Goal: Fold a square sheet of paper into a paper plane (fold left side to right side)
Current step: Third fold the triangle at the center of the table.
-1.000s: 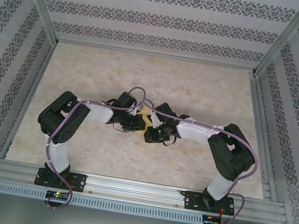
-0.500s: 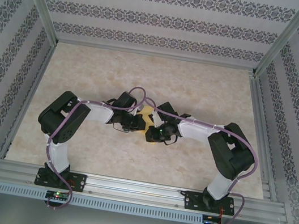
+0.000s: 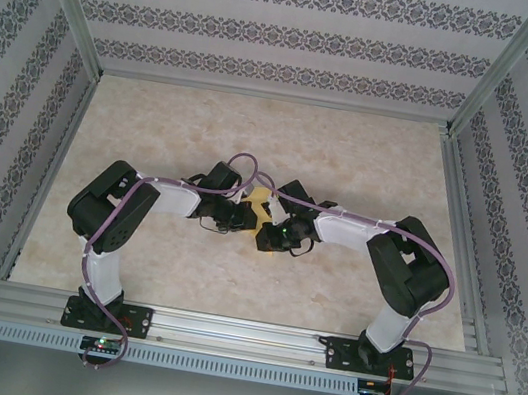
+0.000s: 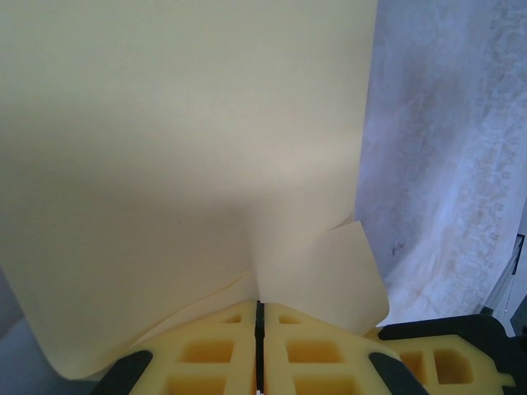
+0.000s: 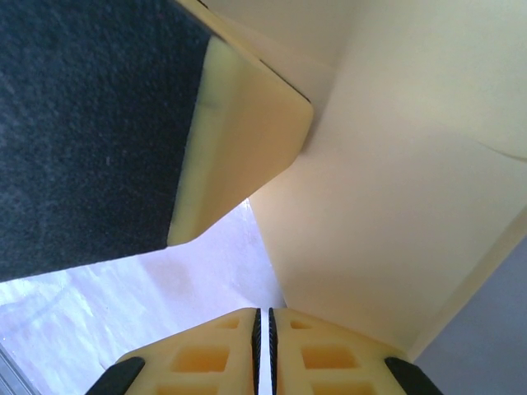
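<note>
The square sheet of paper (image 3: pixel 260 203) is yellow-orange and hangs lifted off the floor between the two wrists at mid-table. My left gripper (image 4: pixel 259 304) is shut on it, and the sheet (image 4: pixel 181 164) rises curved from the seam of the fingers, with a bent corner (image 4: pixel 354 271) at the right. My right gripper (image 5: pixel 263 311) is open a narrow slit with bright floor showing through it. The sheet (image 5: pixel 395 189) lies against the outside of its right finger (image 5: pixel 329 350), not in the slit. The left gripper's yellow finger (image 5: pixel 239 123) shows close by, pressed on the paper.
The beige marbled floor (image 3: pixel 351 161) spreads out behind the arms. Patterned walls and aluminium rails (image 3: pixel 222 327) enclose the cell. Purple cables (image 3: pixel 248 170) loop over both wrists. The two wrists (image 3: pixel 241 216) nearly touch.
</note>
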You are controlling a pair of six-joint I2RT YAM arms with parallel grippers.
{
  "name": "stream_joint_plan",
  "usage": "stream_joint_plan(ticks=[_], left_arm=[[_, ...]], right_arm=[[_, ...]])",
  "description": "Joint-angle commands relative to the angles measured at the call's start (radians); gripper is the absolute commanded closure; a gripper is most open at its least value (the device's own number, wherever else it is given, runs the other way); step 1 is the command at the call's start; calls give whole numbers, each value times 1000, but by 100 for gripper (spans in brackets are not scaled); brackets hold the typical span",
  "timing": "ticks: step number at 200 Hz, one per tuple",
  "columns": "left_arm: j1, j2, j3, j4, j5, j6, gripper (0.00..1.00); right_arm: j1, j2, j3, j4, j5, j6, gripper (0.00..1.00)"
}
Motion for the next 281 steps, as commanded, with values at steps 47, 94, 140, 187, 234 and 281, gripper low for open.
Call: stream_joint_plan(ticks=[47,94,140,187,234,281], left_arm=[[-24,41,0,-66,-35,31,89],[-24,42,5,-71,-38,32,89],[-24,58,12,-85,-50,35,90],[-24,66,18,-100,-66,41,90],[-23,70,15,-101,-69,40,91],[-23,70,15,-103,-71,41,91]], right_arm=[[0,40,-18,2,-23,5,87],[-4,44,-22,0,-20,8,87],[-6,38,-45,-8,-34,10,87],[-4,16,-80,-15,-65,13,88],[-1,1,-107,-19,-90,14,90],[0,-9,-118,-19,-93,15,90]])
